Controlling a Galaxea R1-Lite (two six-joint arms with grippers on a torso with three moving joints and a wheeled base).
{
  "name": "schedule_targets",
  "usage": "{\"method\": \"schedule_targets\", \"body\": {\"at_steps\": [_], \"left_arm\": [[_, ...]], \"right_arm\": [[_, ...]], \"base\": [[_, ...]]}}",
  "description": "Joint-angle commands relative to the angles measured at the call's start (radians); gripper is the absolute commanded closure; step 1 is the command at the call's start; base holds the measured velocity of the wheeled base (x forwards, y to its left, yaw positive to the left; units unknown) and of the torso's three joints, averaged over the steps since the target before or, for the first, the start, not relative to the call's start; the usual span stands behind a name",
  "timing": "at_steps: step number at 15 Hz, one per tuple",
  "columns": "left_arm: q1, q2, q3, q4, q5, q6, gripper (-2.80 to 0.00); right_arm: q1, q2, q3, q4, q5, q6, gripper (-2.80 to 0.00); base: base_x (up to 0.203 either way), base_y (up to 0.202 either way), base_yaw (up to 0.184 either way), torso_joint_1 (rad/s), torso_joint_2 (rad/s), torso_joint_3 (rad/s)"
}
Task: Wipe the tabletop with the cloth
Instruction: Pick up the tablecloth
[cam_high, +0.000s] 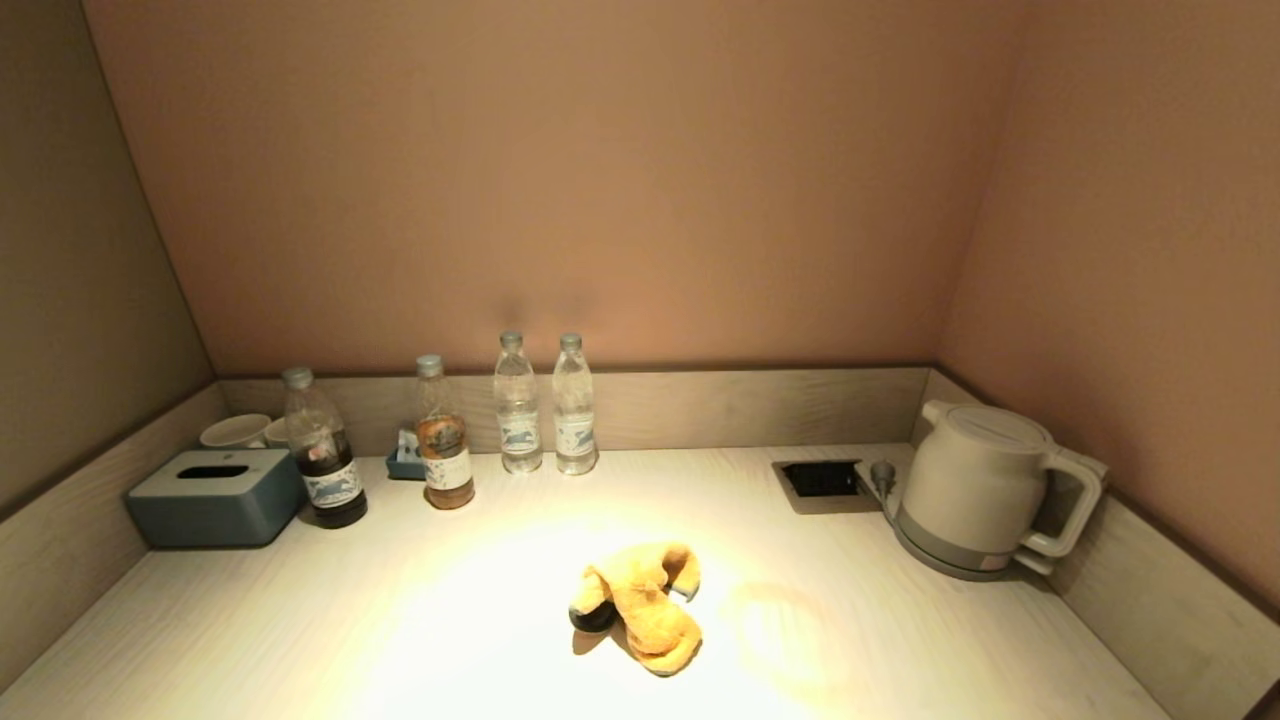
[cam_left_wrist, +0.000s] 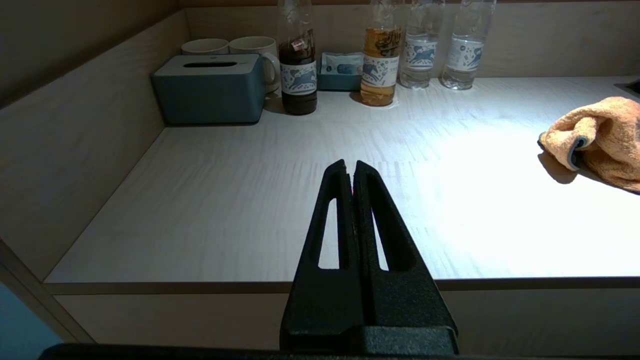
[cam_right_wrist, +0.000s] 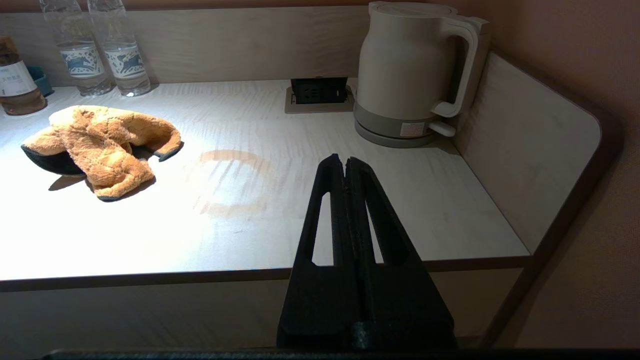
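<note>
Neither arm shows in the head view; both hang back at the near edge of the counter. The left gripper is seen only from its own wrist camera, low in the centre of that frame, its two black fingers pressed together and pointing out over the front lip of the tabletop. The right gripper sits the same way in its wrist view, fingers closed flat against each other with nothing between them, level with the counter's front edge.

The orange cloth lies crumpled in a heap in the lower centre of the head view, in the bright pool of light, touched by neither gripper. Just to its right in that frame a faint brownish ring stain marks the surface.

Along the back wall stand two clear water bottles, an amber bottle and a dark bottle. At the left edge sits a blue tissue box with white mugs behind it. At the right a cream kettle rests on its base beside a recessed socket.
</note>
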Motion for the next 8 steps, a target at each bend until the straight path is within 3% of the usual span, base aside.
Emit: {"method": "schedule_targets", "body": {"at_steps": [1,8], "left_arm": [[0.0,0.002,0.0,-0.001,0.0,-0.001,0.0],[0.0,0.002,0.0,-0.005,0.006,-0.037,0.0]], "right_arm": [[0.0,0.0,0.0,0.0,0.0,0.0,0.0],[0.0,0.0,0.0,0.0,0.0,0.0,0.0]], "base": [[0.0,0.0,0.0,0.0,0.0,0.0],[0.0,0.0,0.0,0.0,0.0,0.0]]}}
